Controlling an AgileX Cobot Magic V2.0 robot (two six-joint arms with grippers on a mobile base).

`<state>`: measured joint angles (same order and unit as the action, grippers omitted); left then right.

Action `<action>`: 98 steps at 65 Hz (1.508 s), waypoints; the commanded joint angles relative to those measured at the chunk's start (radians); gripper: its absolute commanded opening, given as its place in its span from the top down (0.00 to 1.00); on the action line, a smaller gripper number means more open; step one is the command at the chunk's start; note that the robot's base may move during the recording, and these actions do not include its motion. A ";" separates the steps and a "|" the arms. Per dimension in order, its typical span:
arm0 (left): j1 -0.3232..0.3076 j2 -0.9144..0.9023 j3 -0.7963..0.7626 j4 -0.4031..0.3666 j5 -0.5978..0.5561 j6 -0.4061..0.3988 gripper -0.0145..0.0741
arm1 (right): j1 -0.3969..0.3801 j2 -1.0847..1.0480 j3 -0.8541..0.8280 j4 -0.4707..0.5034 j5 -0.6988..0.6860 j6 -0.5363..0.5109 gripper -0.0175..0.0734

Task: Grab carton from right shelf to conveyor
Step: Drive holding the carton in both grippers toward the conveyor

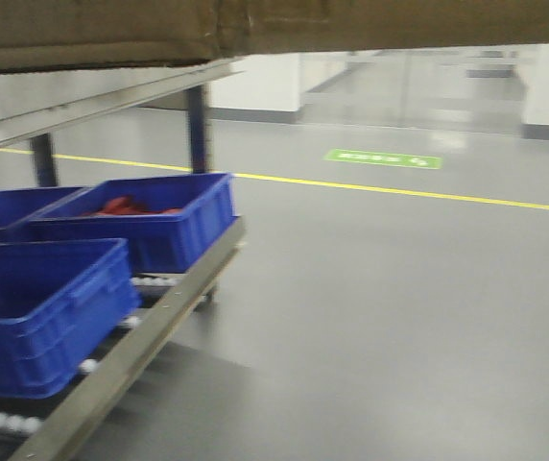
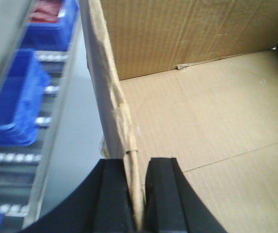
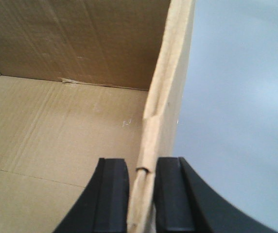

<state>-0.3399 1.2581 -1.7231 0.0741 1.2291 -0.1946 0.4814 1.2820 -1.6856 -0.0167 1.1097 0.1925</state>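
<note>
The left tool (image 2: 138,194) lies nearest the lens in the left wrist view. Its two black fingers are closed to a narrow gap, with the left wall of the carton (image 2: 217,111) pinched between them. The right tool (image 3: 141,194) clamps the opposite, right wall in the same manner. The carton is open at the top and nothing shows inside it. In the front view its underside spans the top of the picture, so it hangs between both arms, off the floor and off any tier.

Step in hand, as judged: transport. The carton is off the shelf (image 1: 131,360) and not yet set down. The conveyor appears in no view, so it must first be found.

The next move calls for both clamps kept shut and the arm spacing held constant, because each wall is thin and already creased at the grip. The carton should then be lowered level onto the belt and both tools released together.

Surroundings: the shelf rail runs along the near left, with blue bins (image 1: 39,307) on its roller tier, the far bin holding red items (image 1: 126,205). This rack stands just beside the carton's left wall and is the main collision risk. The grey floor on the right bears a yellow line (image 1: 399,192) and a far green marking (image 1: 383,158).
</note>
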 commanded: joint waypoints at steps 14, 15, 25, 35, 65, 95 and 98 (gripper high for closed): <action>-0.004 -0.016 -0.004 0.012 -0.008 0.008 0.85 | -0.009 -0.009 -0.005 -0.046 -0.045 -0.008 0.88; -0.004 -0.016 -0.004 0.012 -0.008 0.008 0.85 | -0.009 -0.009 -0.005 -0.046 -0.045 -0.008 0.88; -0.004 -0.016 -0.004 0.012 -0.008 0.008 0.85 | -0.009 -0.009 -0.005 -0.046 -0.045 -0.008 0.88; -0.004 -0.016 -0.004 0.012 -0.008 0.008 0.85 | -0.009 -0.009 -0.005 -0.046 -0.045 -0.008 0.88; -0.004 -0.016 -0.004 0.012 -0.008 0.008 0.85 | -0.009 -0.009 -0.005 -0.046 -0.045 -0.008 0.88; -0.004 -0.016 -0.004 0.012 -0.008 0.008 0.85 | -0.009 -0.009 -0.005 -0.046 -0.045 -0.008 0.88; -0.004 -0.016 -0.004 0.012 -0.008 0.008 0.85 | -0.009 -0.009 -0.005 -0.046 -0.045 -0.008 0.88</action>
<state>-0.3399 1.2578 -1.7231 0.0762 1.2310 -0.1946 0.4814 1.2820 -1.6856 -0.0147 1.1097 0.1925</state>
